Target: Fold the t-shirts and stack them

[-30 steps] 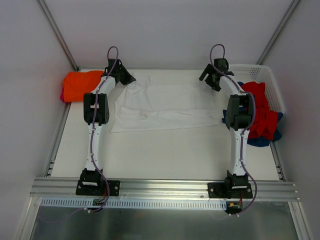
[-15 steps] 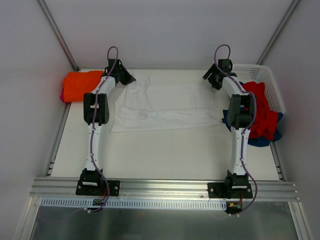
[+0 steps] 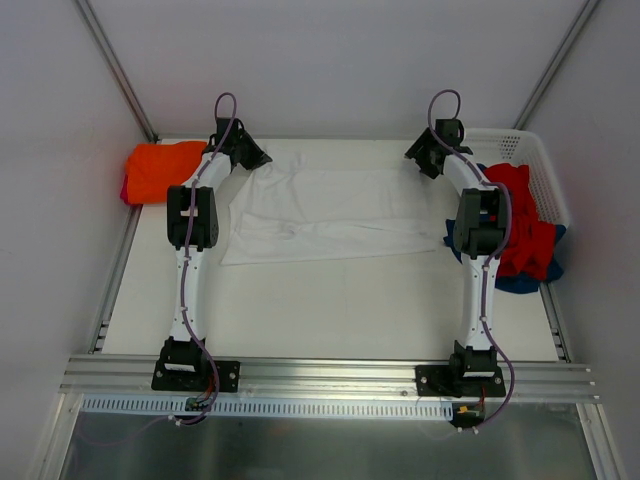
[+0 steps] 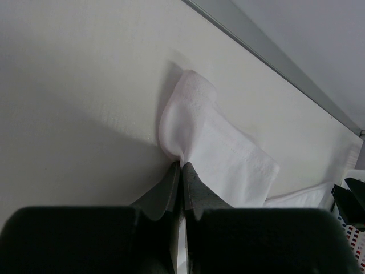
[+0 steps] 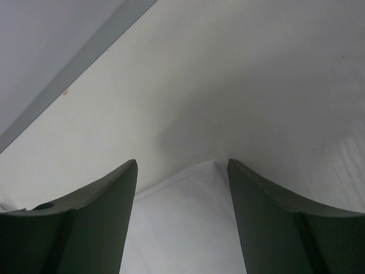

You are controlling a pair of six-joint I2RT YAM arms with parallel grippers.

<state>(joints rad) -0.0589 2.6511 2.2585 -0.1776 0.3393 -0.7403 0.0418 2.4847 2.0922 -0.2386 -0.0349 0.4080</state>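
Surface: white table (image 3: pixel 330 300).
White t-shirt (image 3: pixel 330 215): spread flat, far centre.
Left gripper (image 4: pixel 182 166): pinching its far-left corner, likely to lift a fold.
Right gripper (image 5: pixel 182 162): spread above the far-right corner, apparently ready to grab.

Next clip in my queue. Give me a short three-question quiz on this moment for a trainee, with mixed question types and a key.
1. True or false: the left end effector is shut on a corner of the white t-shirt.
2. The right end effector is: A) shut on cloth; B) open over a corner of the white t-shirt; C) out of view.
3. Fill in: the folded t-shirt at the far left of the table is ____ in colour.

Key: 1 true; 2 B; 3 orange.
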